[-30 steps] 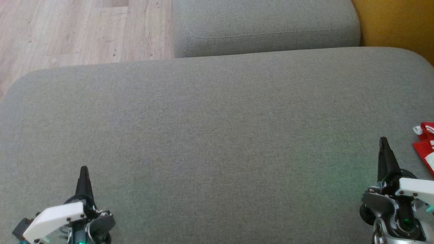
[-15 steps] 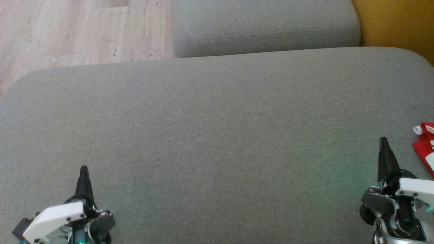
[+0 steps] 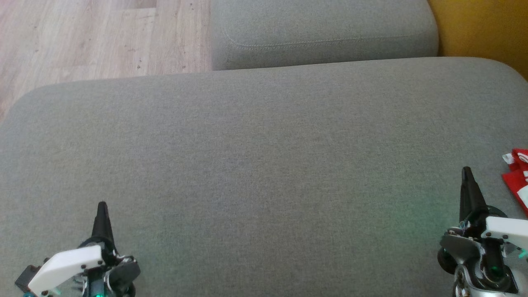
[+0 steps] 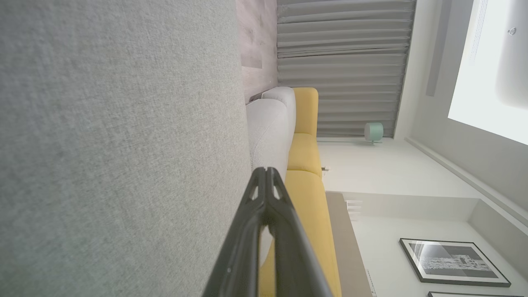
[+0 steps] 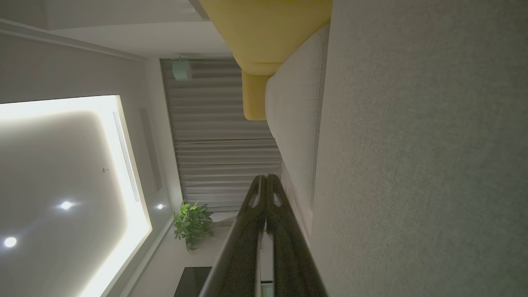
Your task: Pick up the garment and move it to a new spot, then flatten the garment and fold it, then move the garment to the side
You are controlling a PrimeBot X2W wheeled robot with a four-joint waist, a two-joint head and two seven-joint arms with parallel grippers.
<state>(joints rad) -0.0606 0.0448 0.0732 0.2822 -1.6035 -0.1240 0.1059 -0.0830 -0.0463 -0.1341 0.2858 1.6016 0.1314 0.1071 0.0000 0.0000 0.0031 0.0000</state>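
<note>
- Filling most of the head view, a wide grey cushion point(image 3: 264, 165) lies beneath both arms
- Beyond its far edge sits a smaller grey cushion point(image 3: 321, 33) with a stitched seam along its top; whether the 2 touch I cannot tell
- Pale wood floor point(image 3: 82, 37) shows at the far left, and a yellow sofa point(image 3: 478, 29) at the far right corner
- Grey pleated curtains point(image 4: 342, 62) hang behind that sofa in the left wrist view
- The right hand point(image 3: 466, 170) sits at the lower right over the wide cushion, closed and holding nothing; the right wrist view shows its 2 dark fingers point(image 5: 243, 235) meeting at the tips, with the cushion fabric beside them
- The left hand point(image 3: 101, 205) sits at the lower left, also closed and empty, its fingers point(image 4: 288, 235) pressed tip to tip in the left wrist view
- The garment point(image 3: 517, 177), red with white markings, lies on the wide cushion at the right edge of the head view, cut off by the frame, near the right hand but apart from it, and well apart from the left hand
</note>
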